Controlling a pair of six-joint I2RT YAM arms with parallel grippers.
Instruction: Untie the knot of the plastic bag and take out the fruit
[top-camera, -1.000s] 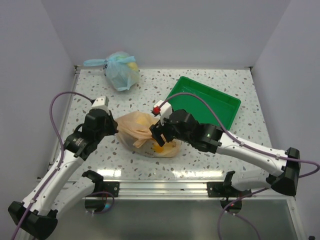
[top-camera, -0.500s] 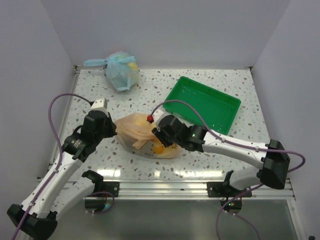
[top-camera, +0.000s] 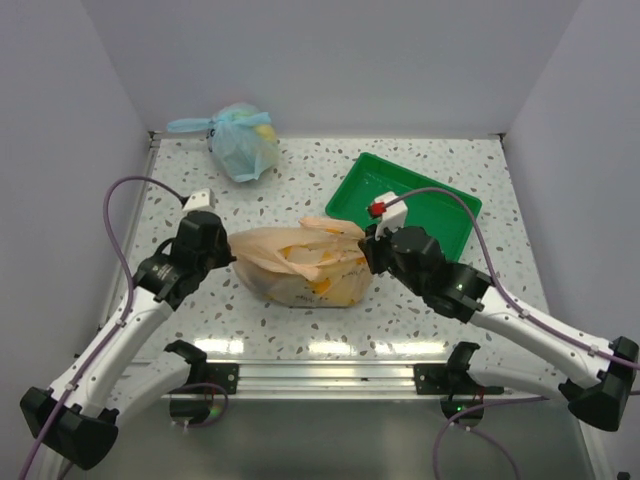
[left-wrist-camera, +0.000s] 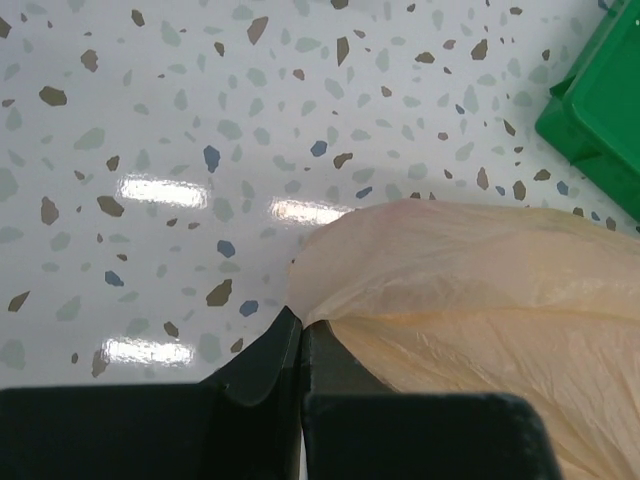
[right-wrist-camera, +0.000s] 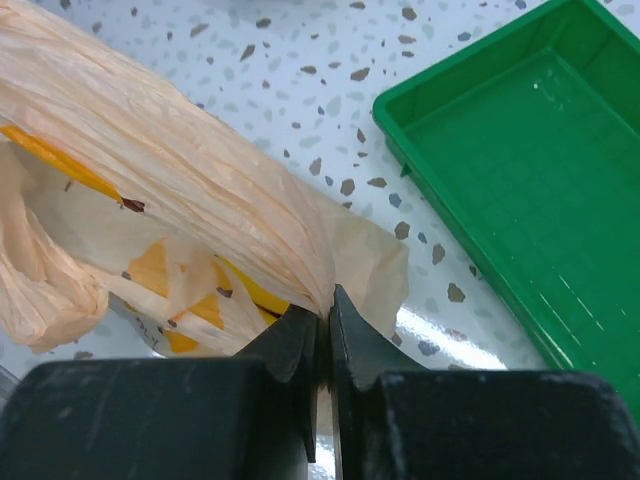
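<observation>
The pale-orange plastic bag lies mid-table, stretched between both grippers. My left gripper is shut on its left edge; in the left wrist view the gripper pinches a fold of the bag. My right gripper is shut on the right end, where the gripper clamps gathered plastic of the bag. Crumpled handle ears stick up near the right gripper; I cannot tell whether the knot is tied. Yellow shapes show through the plastic; fruit or print, I cannot tell.
A green tray sits at the back right, just beyond the right gripper; its corner and inside show in the wrist views. A light blue knotted bag lies at the back left.
My right gripper has shut on the bag's plastic and moved right, from over the bag's middle to its right end. The bag is now pulled wider. The left gripper kept its hold.
</observation>
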